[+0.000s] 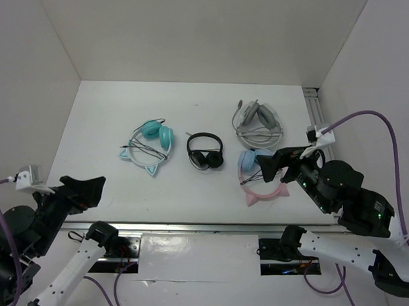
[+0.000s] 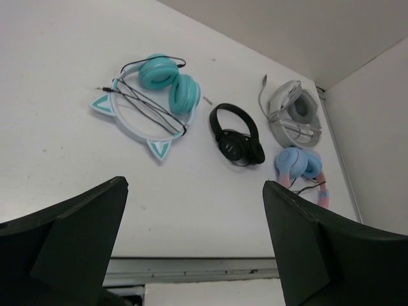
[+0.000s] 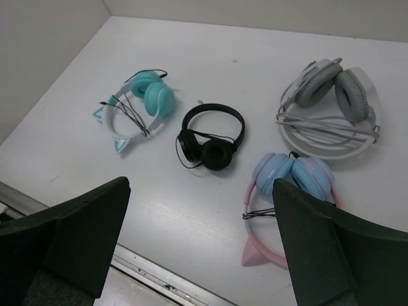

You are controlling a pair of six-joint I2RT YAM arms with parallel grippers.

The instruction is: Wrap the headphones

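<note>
The headphones (image 1: 149, 146), with teal ear cups, a white headband and two teal-outlined cat ears, lie flat on the table at the left. Their thin black cable crosses the band loosely. They also show in the left wrist view (image 2: 153, 102) and the right wrist view (image 3: 137, 105). My left gripper (image 1: 89, 188) is open and empty, above the table's near left edge, well short of them. My right gripper (image 1: 271, 163) is open and empty, hovering over the pink pair at the right.
A small all-black pair (image 1: 205, 152) lies in the middle. A grey-white pair (image 1: 258, 122) lies at the back right. A pink-banded pair with light-blue cups (image 1: 257, 173) lies at the front right. White walls enclose the table; a metal rail (image 1: 188, 227) runs along the near edge.
</note>
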